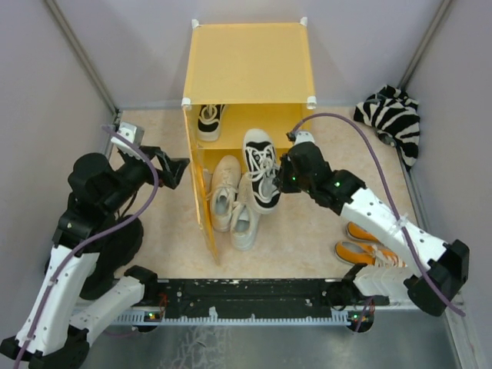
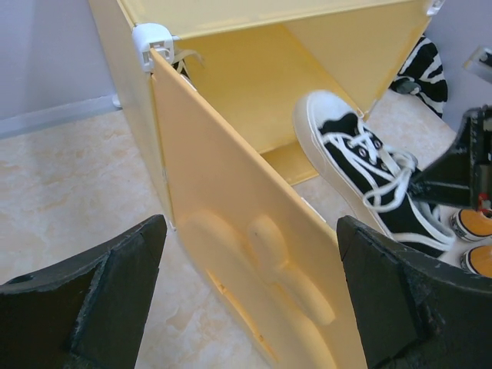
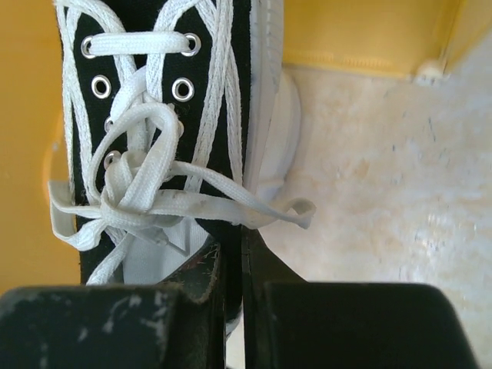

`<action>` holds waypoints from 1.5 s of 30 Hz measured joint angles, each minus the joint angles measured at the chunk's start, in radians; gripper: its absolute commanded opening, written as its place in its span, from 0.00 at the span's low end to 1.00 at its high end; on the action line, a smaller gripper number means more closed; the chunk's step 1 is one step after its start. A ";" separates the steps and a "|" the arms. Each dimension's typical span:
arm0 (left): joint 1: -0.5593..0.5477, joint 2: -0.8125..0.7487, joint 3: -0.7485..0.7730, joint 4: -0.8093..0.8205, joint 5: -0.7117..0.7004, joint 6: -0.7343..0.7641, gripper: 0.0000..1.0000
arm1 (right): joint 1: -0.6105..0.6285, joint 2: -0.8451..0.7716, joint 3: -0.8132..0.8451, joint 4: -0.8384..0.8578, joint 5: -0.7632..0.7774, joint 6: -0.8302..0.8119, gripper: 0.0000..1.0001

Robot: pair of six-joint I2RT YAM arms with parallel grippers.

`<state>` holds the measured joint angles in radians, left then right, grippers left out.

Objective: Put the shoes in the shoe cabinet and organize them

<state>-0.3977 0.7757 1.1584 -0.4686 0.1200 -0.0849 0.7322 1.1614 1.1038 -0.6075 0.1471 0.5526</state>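
Where the right gripper (image 1: 287,178) reaches toward the shoe cabinet (image 1: 247,65), its jaws are pinched tight on the collar of a black canvas sneaker (image 1: 261,167), whose toe sits at the cabinet's mouth. The right wrist view shows that pinch close up; the top view alone shows the off-white pair (image 1: 231,204) on the worktop (image 1: 307,227) just beside it. The left gripper (image 2: 250,231) hangs by the door (image 2: 223,154), jaws spread wide, holding nothing.

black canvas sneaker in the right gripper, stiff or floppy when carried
Pinched at a thin edge by the right gripper, the black canvas sneaker will likely pivot or sag. Its loose white laces dangle and may snag the yellow plastic cabinet.
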 measured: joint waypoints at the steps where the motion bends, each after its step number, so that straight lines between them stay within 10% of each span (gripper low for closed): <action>1: 0.000 -0.003 0.003 -0.005 -0.002 0.000 0.98 | 0.000 0.020 0.014 0.022 0.016 -0.002 0.00; 27: 0.000 -0.037 0.038 -0.048 -0.004 0.008 0.98 | -0.041 0.562 0.397 0.516 0.224 0.011 0.00; 33: 0.000 -0.037 0.038 -0.048 -0.005 0.010 0.98 | -0.039 0.578 0.389 0.564 0.267 -0.026 0.44; 45: 0.000 -0.037 0.038 -0.048 -0.009 0.013 0.98 | -0.036 0.561 0.316 0.747 0.210 0.006 0.63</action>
<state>-0.3977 0.7383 1.1961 -0.5171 0.1108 -0.0723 0.6960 1.7226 1.4197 0.1394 0.3569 0.5587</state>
